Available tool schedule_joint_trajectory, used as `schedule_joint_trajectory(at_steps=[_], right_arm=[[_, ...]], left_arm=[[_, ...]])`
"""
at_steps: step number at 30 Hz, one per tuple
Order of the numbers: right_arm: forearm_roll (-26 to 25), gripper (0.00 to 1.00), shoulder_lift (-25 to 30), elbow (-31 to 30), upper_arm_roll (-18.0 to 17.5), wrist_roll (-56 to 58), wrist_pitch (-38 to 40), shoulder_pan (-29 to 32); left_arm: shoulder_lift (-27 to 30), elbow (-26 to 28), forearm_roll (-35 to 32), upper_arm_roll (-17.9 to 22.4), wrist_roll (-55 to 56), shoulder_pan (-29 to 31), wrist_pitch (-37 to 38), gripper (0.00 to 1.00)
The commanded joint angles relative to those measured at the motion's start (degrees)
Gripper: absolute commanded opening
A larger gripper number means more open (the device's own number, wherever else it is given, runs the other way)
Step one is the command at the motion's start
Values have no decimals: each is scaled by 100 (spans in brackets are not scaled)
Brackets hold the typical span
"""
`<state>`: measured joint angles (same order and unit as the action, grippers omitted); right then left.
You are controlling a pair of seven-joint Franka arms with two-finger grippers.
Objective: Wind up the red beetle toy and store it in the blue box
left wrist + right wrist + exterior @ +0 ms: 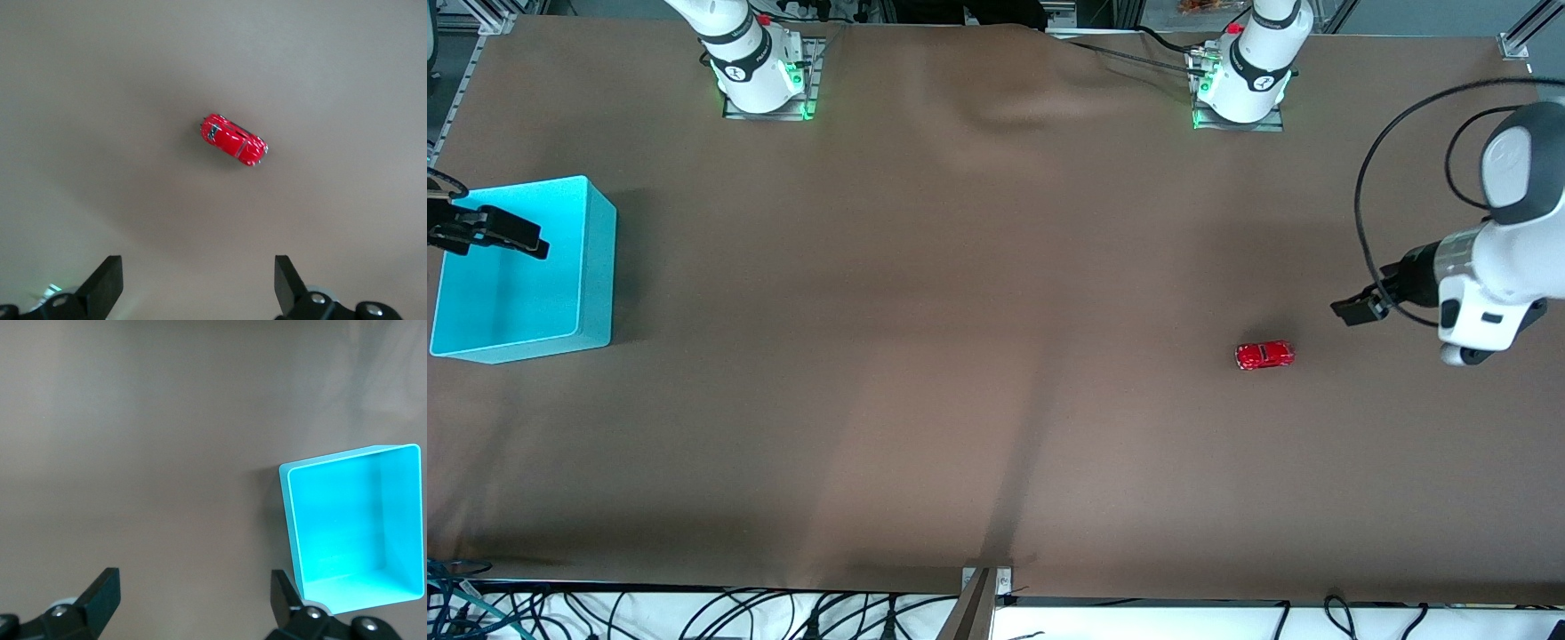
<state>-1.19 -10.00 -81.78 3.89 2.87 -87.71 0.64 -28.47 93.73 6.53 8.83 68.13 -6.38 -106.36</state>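
The red beetle toy (1264,355) (234,139) stands on its wheels on the brown cloth, toward the left arm's end of the table. My left gripper (1352,311) (198,280) hangs open over the cloth a short way from it, with nothing between its fingers. The blue box (600,267) (291,520) stands upright at the right arm's end, and nothing shows inside it. Over the box's edge hangs my right gripper (541,243) (195,597), open and holding nothing.
A brown cloth (960,311) covers the whole table, with a raised fold (1005,107) between the two arm bases. A black cable (1369,204) loops off the left arm. More cables (694,613) lie along the table edge nearest the front camera.
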Motion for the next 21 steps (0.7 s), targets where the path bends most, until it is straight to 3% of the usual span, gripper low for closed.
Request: schedule_joint_trajectory(at_steps=[1,5,21], right_arm=[[-12,100,50,-40,-64,-23,-35,50],[-12,100,50,-40,-64,-23,-35,50],[-21,100,59,-40,-64,-23,-35,50]], left_arm=[[-36,216,181,92,964,-101,-472,100],[-62,409,559,101,1132,-109,-815,100],[-107,1322,726,48,1264,-109,-2001,100]])
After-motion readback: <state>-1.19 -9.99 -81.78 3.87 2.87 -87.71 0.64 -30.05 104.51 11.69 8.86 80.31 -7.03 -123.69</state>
